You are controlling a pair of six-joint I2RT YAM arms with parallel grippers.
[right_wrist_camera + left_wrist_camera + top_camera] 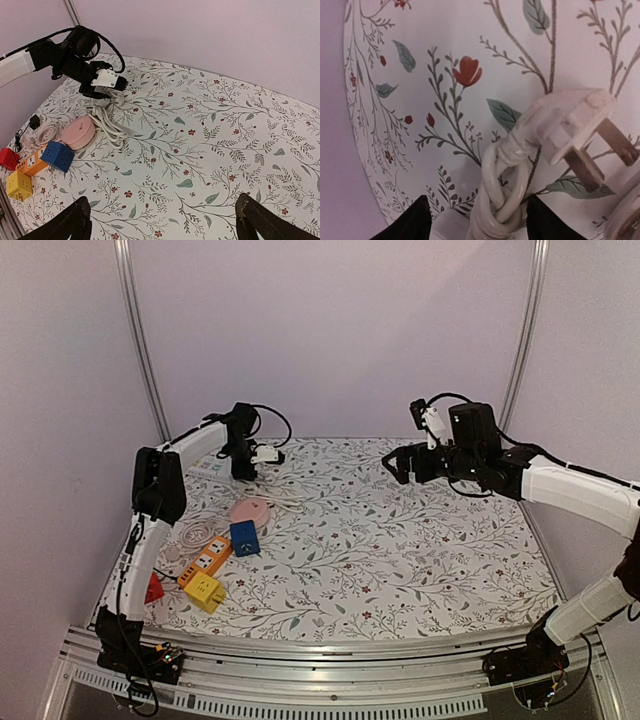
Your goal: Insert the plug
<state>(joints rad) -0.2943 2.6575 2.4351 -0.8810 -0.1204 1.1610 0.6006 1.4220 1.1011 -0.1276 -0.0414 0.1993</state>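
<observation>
A white plug (570, 125) with two brass prongs lies on the floral table cloth, its twisted white cable (502, 185) running back between my left fingers. My left gripper (475, 222) is open, one dark fingertip (407, 220) on each side of the cable, with gaps showing. In the top view the left gripper (243, 472) points down at the back left of the table. A pink round socket (250, 510) lies just in front of it. My right gripper (405, 468) is open and empty, held high over the back right; its fingertips (70, 222) frame bare cloth.
A blue cube socket (244, 537), an orange power strip (205, 560), a yellow cube (205, 590) and a red cube (153, 588) sit along the left side. A coiled white cord (195, 533) lies by them. A white strip (205, 468) lies at the far left back.
</observation>
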